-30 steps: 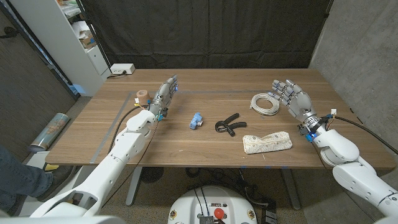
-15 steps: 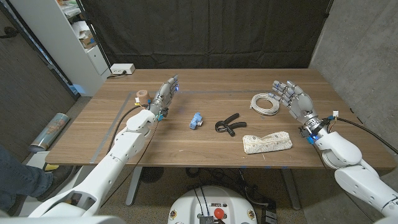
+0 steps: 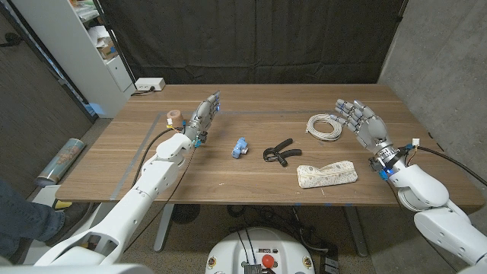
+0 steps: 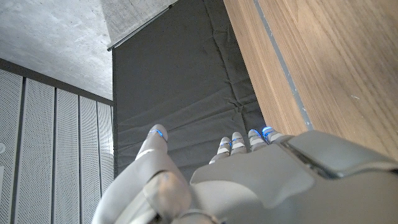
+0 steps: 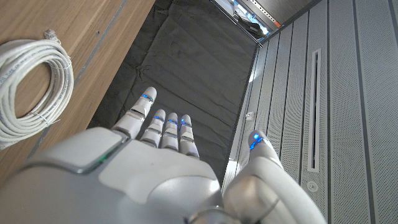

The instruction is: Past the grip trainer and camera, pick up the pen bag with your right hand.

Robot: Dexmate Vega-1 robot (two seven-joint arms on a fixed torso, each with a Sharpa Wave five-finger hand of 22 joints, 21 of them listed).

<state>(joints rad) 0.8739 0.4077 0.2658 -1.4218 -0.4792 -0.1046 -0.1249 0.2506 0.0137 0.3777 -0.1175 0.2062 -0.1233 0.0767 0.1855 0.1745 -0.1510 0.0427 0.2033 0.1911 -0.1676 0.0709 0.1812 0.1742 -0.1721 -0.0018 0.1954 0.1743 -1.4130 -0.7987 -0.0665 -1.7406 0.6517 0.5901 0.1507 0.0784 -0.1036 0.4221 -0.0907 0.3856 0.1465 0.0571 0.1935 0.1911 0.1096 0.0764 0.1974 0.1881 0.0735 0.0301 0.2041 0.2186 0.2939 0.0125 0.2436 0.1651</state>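
Pen bag: the pen bag (image 3: 327,174) is a long whitish pouch lying on its side on the counter (image 3: 251,194), towards the front edge and right of the middle. Nothing touches it.

Right hand: the right hand (image 3: 364,123) is raised above the right part of the counter, fingers (image 3: 346,108) spread apart and holding nothing. It is behind and to the right of the pen bag, well apart from it, and just beside the cable coil. In the right wrist view the same hand (image 5: 161,168) shows its palm, fingers (image 5: 163,128) straight and apart.

Left hand: the left hand (image 3: 202,116) is over the left part of the counter, fingers stretched out close alongside each other, with nothing in it. The left wrist view shows its palm (image 4: 249,180) with the fingertips (image 4: 239,138) reaching past the counter's far edge towards the black curtain.

Grip trainer: the black grip trainer (image 3: 278,151) lies near the middle of the counter, just left of and behind the pen bag.

Camera: a small blue and white camera (image 3: 240,147) sits left of the grip trainer, between it and the left hand.

Cable: a white coiled cable (image 3: 324,126) lies behind the pen bag; it also shows in the right wrist view (image 5: 28,87).

Tape roll: a small tan roll (image 3: 174,116) stands near the back left, just beside the left hand.
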